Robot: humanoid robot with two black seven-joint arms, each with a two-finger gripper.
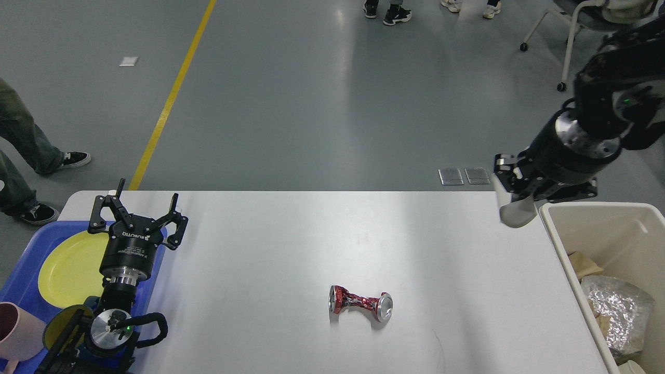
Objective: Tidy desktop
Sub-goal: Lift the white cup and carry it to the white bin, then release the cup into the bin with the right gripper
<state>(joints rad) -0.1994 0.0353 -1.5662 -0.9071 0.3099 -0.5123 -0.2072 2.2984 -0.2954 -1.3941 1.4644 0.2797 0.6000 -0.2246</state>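
The white desktop (291, 249) fills the lower half of the head view. A crushed red can (360, 304) lies on its side near the desktop's front centre. My left gripper (149, 191) is open and empty, hovering over the desktop's far left corner beside the blue tray (26, 259). My right gripper (511, 195) is at the desktop's far right corner, next to the cream bin (550, 218). It is shut on a white cup-like piece (517, 212) that hangs below its fingers, just left of the bin's rim.
The blue tray holds a yellow plate (70, 267), a pink cup (18, 332) and a dark bowl (60, 324). The bin holds crumpled foil (615, 306) and paper scraps. People's feet and a chair stand on the grey floor beyond the table.
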